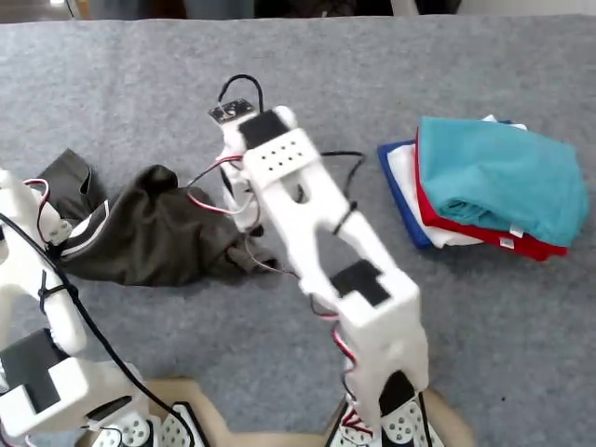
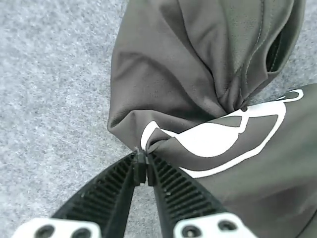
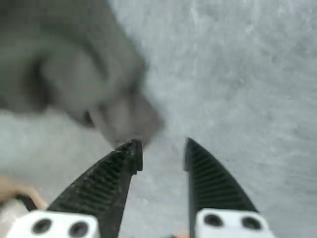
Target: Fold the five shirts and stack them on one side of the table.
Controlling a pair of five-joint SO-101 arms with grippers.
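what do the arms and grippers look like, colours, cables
The left arm and right arm are white plastic with black motor blocks and red, white and black cables. The left gripper and right gripper have black, ribbed, tapering fingers on white bases.

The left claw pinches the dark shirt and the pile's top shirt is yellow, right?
Not quite. The top shirt on the pile is teal, not yellow, as the high view shows. The left gripper does pinch the dark shirt.
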